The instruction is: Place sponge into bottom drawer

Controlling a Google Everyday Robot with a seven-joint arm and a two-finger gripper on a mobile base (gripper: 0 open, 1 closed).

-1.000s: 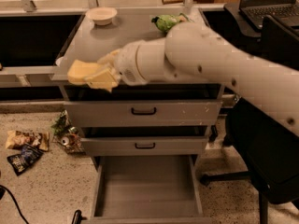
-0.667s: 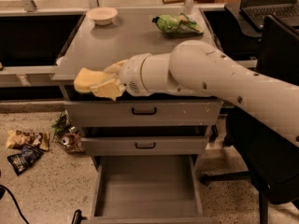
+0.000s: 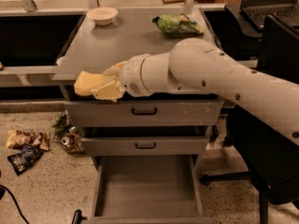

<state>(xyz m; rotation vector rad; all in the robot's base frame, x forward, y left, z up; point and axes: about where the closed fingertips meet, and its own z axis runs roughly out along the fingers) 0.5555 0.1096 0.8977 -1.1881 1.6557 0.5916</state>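
Sponge (image 3: 92, 83): since a second ago it had sunk slightly, off the cabinet (image 3: 131, 45) at its near-left corner.
Bottom drawer (image 3: 145, 190): nearest you, pulled open, well below it.
Gripper (image 3: 106, 87): clamped on the sponge; you were mid-carry, and next needed to lower it rightward over that drawer.
Snack bag (image 3: 176, 24): far right on top, uninvolved.

The gripper (image 3: 108, 84) held the sponge (image 3: 88, 82) at the front left corner of the counter (image 3: 131, 45), higher than the pulled-out bottom drawer (image 3: 145, 190). A bowl (image 3: 102, 15) sat near the back left corner, a snack bag (image 3: 177, 24) near the back right. Wrappers (image 3: 25, 146) lay on the floor (image 3: 42, 190), left of the counter.
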